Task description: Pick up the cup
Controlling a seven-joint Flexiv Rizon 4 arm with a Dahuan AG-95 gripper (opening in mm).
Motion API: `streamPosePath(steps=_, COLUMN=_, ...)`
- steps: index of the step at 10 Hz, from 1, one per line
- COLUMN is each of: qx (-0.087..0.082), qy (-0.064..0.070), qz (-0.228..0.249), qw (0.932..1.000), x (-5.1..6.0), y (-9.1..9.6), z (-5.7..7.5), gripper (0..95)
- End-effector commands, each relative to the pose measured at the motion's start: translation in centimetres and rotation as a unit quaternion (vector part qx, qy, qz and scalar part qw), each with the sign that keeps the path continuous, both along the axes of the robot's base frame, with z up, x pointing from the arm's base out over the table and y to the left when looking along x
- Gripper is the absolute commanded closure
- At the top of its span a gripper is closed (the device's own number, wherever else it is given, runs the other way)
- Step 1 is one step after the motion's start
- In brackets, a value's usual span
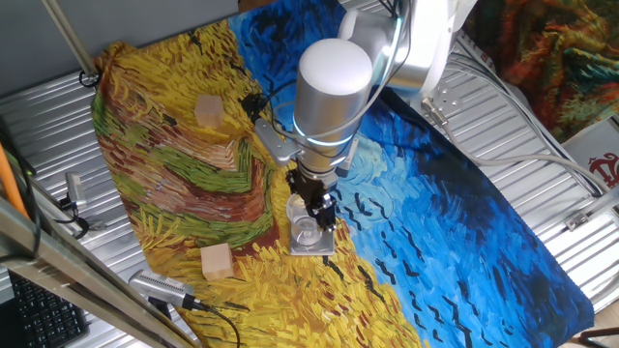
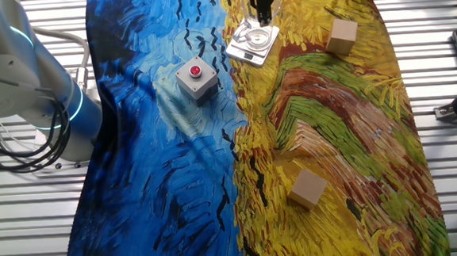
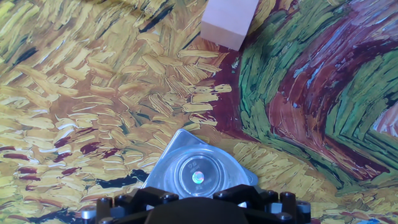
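Note:
The cup (image 1: 305, 224) is a small clear tumbler. It stands upright on a flat grey digital scale (image 1: 313, 247) on the painted cloth. My gripper (image 1: 320, 211) hangs just above and right beside the cup's rim, its dark fingers pointing down and wide apart, holding nothing. In the other fixed view the gripper (image 2: 261, 10) is just behind the cup (image 2: 259, 37) on the scale (image 2: 242, 53). In the hand view I look straight down into the cup (image 3: 198, 176) at the bottom middle. The scale (image 3: 180, 144) shows around it, and the fingertips are out of frame.
Two wooden cubes lie on the cloth: one near the cup (image 1: 217, 261), seen at the hand view's top (image 3: 229, 22), and one farther back. A grey box with a red button (image 2: 197, 76) stands near the scale. Cables and metal slats surround the cloth.

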State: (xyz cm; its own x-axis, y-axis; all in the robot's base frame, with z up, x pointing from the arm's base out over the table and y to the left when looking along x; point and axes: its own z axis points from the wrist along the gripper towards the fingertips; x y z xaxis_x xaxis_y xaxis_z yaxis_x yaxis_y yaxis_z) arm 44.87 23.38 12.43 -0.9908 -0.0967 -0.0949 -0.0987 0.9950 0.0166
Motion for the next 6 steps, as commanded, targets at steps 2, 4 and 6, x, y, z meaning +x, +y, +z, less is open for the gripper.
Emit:
streamPosePath(steps=2, qx=-0.001, qy=0.0, qz=-0.001, qw=1.0, x=-0.02, y=0.01, z=-0.09, gripper=0.0)
streamPosePath(steps=4, qx=-0.002, qy=0.0, qz=-0.003, qw=1.0, x=-0.04, y=0.02, z=-0.14, gripper=19.0)
streamPosePath(steps=6, qx=-0.003, qy=0.0, qz=-0.005, qw=1.0, x=-0.04, y=0.02, z=-0.15, gripper=19.0)
